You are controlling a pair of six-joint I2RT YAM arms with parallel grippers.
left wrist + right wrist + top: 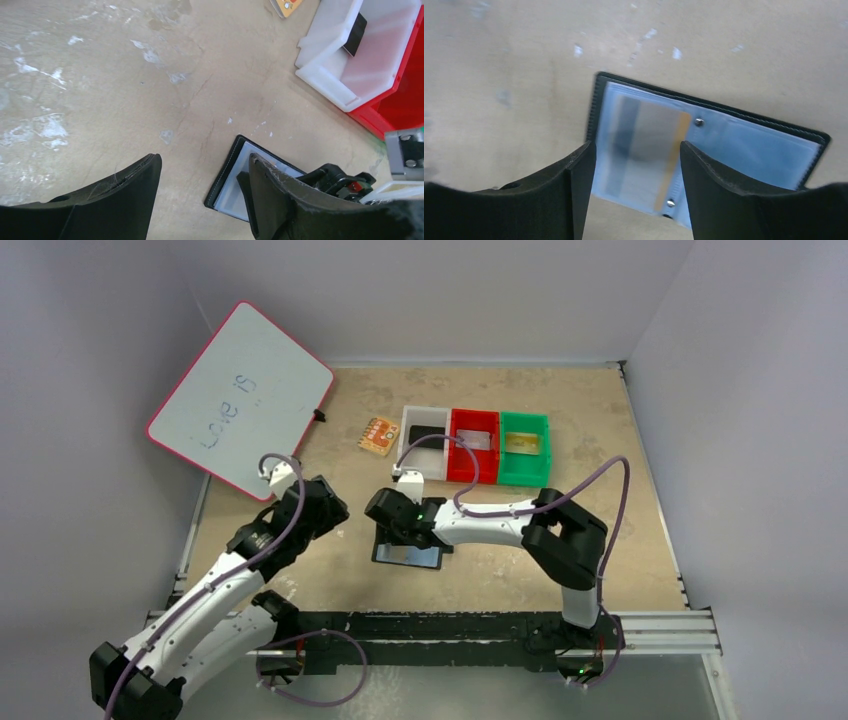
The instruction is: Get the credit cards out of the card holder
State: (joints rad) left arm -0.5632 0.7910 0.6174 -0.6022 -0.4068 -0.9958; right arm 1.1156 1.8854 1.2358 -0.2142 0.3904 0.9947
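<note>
Top view: an open wallet (410, 556) lies flat on the tan table (640, 540), near the middle and well short of three bins at the far side. The right claw (392, 530) hangs directly over it. The left claw (335, 508) hovers off to the wallet's left, above bare table. A silver card (478, 440) lies in the red bin (473, 477) and a gold card (525, 444) in the green bin (525, 480). The white bin (404, 435) holds a black card (428, 433). An orange square (378, 434) sits just left of the bins, and a whiteboard (240, 400) leans at far left.

Left wrist view: the left claw (204, 160) stands wide with nothing between its fingers (125, 200), which are clear of the table. The wallet (227, 192) shows partly behind the right-hand finger.

Right wrist view: the right claw (638, 150) is spread wide above the wallet (764, 150), gripping nothing. The wallet's pale blue leaves face up. On its left leaf lies a grey card (649, 145) with a tan stripe, too blurred to show whether it is under the sleeve film.
</note>
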